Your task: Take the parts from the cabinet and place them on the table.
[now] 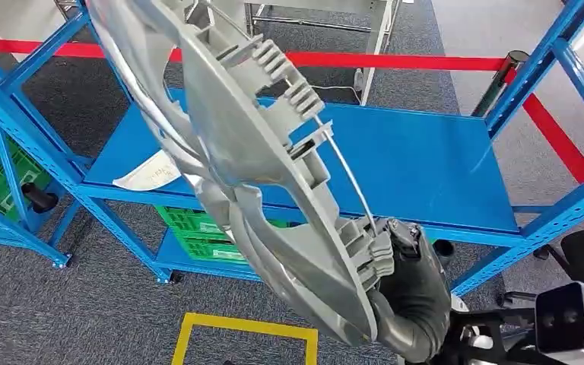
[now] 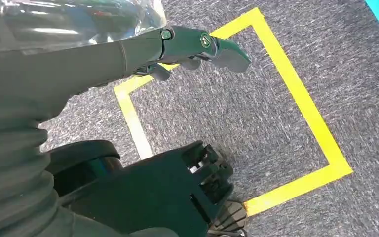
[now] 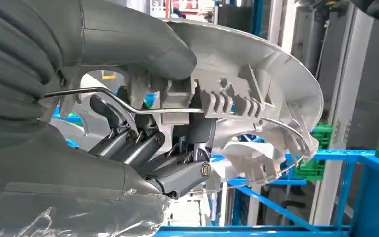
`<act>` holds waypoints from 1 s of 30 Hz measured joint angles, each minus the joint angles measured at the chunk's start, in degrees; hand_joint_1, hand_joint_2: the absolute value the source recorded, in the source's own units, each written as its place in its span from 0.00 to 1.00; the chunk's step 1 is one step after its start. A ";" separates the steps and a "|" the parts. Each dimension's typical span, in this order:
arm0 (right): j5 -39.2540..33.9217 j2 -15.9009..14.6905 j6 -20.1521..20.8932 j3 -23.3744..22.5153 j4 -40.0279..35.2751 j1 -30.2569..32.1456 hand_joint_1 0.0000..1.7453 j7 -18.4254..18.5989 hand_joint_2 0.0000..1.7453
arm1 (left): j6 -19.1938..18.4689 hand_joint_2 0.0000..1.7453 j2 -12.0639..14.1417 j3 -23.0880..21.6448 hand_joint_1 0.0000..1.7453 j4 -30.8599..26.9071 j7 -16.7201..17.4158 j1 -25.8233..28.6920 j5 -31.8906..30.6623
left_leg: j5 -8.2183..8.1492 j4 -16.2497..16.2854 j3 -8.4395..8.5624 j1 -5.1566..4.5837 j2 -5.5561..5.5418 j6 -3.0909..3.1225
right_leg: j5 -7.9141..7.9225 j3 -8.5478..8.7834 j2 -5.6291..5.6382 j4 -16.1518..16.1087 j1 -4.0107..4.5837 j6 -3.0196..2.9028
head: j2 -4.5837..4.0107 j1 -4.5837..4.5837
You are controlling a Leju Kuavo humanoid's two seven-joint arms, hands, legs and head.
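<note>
Held up close before the head camera by the right hand (image 1: 414, 293): a large grey plastic wheel cover (image 1: 251, 160), tilted on a diagonal, front side showing, with ribbed clips along the rim and a thin wire ring (image 1: 347, 176) running across them. Gripped at its lower edge, in the air in front of the blue shelf (image 1: 395, 152), not resting on anything. Behind it on the shelf board, a white paper sheet (image 1: 148, 172); under the shelf, green crates (image 1: 198, 232). From the right wrist, something the head misses: the thick thumb (image 3: 128, 37) pressed over the rim and the darker fingers (image 3: 143, 148) curled through the cover's openings beneath. From the left wrist, the left hand (image 2: 177, 47) hanging over grey carpet (image 2: 256, 113) and yellow floor tape (image 2: 296, 103), holding nothing, fingers stretched out loosely.
</note>
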 joint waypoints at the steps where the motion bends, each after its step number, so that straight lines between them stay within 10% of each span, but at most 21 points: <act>1: 0.02 -0.04 -0.13 -0.02 0.00 0.09 1.00 0.07 1.00 | -0.02 1.00 0.00 0.02 0.00 0.00 0.00 0.00 0.11 | 0.00 0.00 0.00 0.00 0.00 0.00 | 0.00 0.00 0.00 0.00 0.00 0.00 | 0.00 0.00; 21: -0.53 -0.74 -2.67 -0.57 0.00 1.37 1.00 0.61 1.00 | -0.74 1.00 0.00 0.07 0.00 0.00 0.17 -0.03 0.55 | -0.02 0.00 0.00 0.00 0.00 -0.03 | -0.01 0.00 0.00 0.00 0.00 -0.02 | 0.00 0.00; 26: -0.52 -0.90 -3.56 -0.85 -0.04 1.54 1.00 1.35 1.00 | -1.09 1.00 0.09 0.07 0.00 0.00 -0.48 -0.06 0.63 | 0.19 -0.68 0.40 0.11 0.06 0.76 | 0.12 0.39 0.06 -0.50 -0.04 0.59 | 0.00 -0.04; 28: -0.50 -1.07 -3.78 -1.03 -0.04 1.74 1.00 1.44 1.00 | -1.14 1.00 0.11 0.07 0.00 0.00 -0.72 -0.07 0.76 | 0.55 -1.59 1.05 0.65 0.24 0.94 | -2.04 -0.51 -0.01 2.04 -0.09 0.88 | 0.00 0.13; 30: -0.50 -1.18 -4.04 -1.07 -0.04 1.91 1.00 1.46 1.00 | -1.29 1.00 0.11 0.09 0.00 0.00 -0.76 -0.07 0.79 | 0.52 -1.50 1.04 0.85 0.29 0.93 | -6.61 -5.24 0.01 11.58 -0.57 1.47 | 0.00 0.53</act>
